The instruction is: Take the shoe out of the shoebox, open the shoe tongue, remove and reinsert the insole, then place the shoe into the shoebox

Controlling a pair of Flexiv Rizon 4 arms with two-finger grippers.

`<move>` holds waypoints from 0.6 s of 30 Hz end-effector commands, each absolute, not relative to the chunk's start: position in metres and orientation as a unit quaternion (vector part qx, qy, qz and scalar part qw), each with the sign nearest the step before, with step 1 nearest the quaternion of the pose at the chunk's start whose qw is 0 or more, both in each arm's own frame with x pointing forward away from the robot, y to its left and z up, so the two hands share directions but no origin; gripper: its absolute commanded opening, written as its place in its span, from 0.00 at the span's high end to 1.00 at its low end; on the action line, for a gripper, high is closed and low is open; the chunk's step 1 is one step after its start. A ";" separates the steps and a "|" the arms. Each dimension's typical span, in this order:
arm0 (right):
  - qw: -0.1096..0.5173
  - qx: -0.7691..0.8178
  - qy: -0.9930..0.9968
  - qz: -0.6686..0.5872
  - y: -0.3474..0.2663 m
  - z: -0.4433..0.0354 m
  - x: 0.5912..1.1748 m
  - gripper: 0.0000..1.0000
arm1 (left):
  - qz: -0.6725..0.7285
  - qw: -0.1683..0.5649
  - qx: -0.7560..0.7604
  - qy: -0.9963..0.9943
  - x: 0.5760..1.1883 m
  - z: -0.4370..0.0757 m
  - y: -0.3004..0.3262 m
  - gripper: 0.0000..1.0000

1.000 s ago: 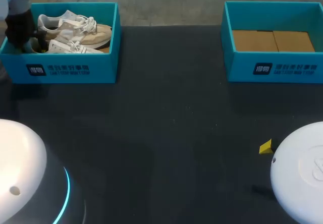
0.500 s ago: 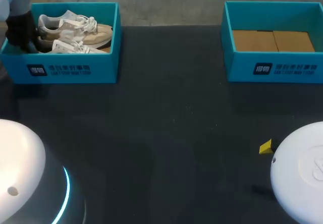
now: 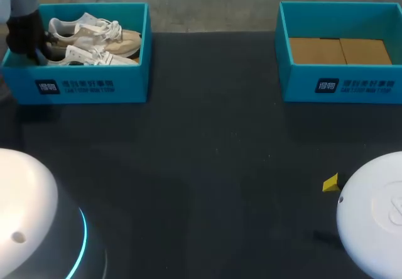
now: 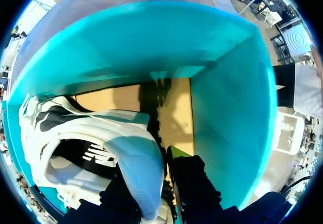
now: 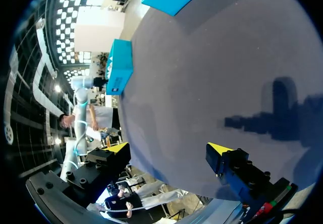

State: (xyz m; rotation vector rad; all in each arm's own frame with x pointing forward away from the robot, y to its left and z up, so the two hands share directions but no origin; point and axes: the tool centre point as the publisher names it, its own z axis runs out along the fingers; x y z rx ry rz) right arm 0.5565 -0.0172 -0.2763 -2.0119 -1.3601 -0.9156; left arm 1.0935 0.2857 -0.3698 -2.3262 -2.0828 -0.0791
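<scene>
A teal shoebox (image 3: 88,84) at the table's far left holds two white and beige shoes side by side. The nearer shoe (image 3: 94,56) has its heel at the box's left end, where my left gripper (image 3: 25,35) reaches in. In the left wrist view, my left gripper (image 4: 160,171) is shut on that shoe's heel (image 4: 136,158), one dark finger (image 4: 194,183) outside it and the other inside the collar. The box's cardboard floor (image 4: 176,108) shows ahead. My right gripper (image 5: 169,148) hovers open above the bare table near the right front, one yellow tip (image 3: 331,183) showing.
A second teal box (image 3: 342,84) with only a cardboard floor stands at the far right. The other shoe (image 3: 94,32) lies against the left box's far wall. Dark table (image 3: 213,153) stretches between the boxes and the arm bases.
My left gripper has shut on the nearer shoe's heel, and the shoe has shifted slightly upward in the box. The right arm has not moved.
</scene>
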 end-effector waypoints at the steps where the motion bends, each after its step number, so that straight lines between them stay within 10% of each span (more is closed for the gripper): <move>1: 0.268 -0.747 -0.504 -0.339 -0.016 -0.275 0.555 0.00 | -0.035 0.002 -0.746 -0.665 1.080 -0.355 0.285 1.00; 18: 0.268 -0.747 -0.504 -0.339 -0.016 -0.275 0.555 0.00 | -0.056 0.021 -0.740 -0.670 1.078 -0.350 0.308 1.00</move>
